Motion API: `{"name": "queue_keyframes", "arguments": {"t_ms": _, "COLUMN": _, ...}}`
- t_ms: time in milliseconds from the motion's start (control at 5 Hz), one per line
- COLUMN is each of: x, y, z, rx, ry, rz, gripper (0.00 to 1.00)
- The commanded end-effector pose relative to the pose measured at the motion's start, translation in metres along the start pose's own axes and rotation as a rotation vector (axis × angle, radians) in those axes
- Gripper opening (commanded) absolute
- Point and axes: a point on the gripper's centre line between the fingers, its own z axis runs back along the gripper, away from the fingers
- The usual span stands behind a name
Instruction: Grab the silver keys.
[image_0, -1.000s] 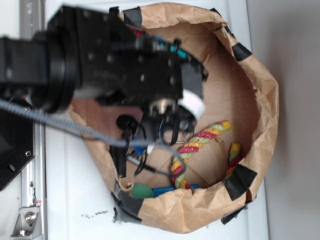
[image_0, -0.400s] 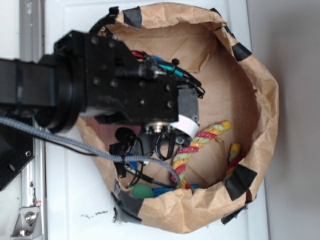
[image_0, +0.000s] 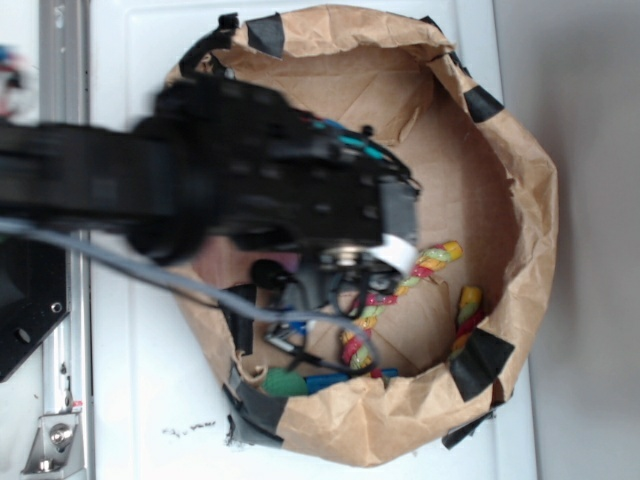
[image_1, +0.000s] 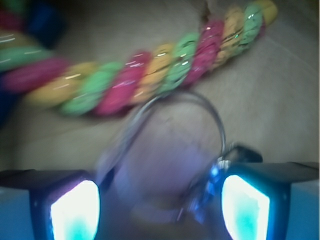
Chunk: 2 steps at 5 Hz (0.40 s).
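Keys (image_1: 200, 192): lower middle of wrist view, thin ring looping upward; light, hard, slippery metal.
Hold: take the bunch, not the ring.
Gripper (image_1: 160, 210): 2 fingers apart, straddling keys, gripping nothing.
Rope (image_1: 150, 75): just beyond.

Wrist view: fingers (image_1: 75, 210) spread, wire ring of the silver keys (image_1: 172, 135) lying in the gap between them, bare brown floor inside the ring. Braided rope (image_1: 150, 75) runs across just beyond the ring, touching or nearly touching it. Exterior view: crumpled paper bag wall (image_0: 520, 180) fences in the floor all round; open floor right of the arm (image_0: 250, 190).
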Motion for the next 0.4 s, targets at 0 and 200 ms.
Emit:
{"name": "queue_keyframes", "arguments": {"t_ms": 0, "x": 0.0214, "y": 0.0026, "z": -0.0052, "rx": 0.034, "ry": 0.012, "rz": 0.019, "gripper": 1.0}}
{"name": "queue_keyframes", "arguments": {"t_ms": 200, "x": 0.0193, "y": 0.0013, "z": -0.0046, "rx": 0.029, "ry": -0.002, "rz": 0.016, "gripper": 1.0}}
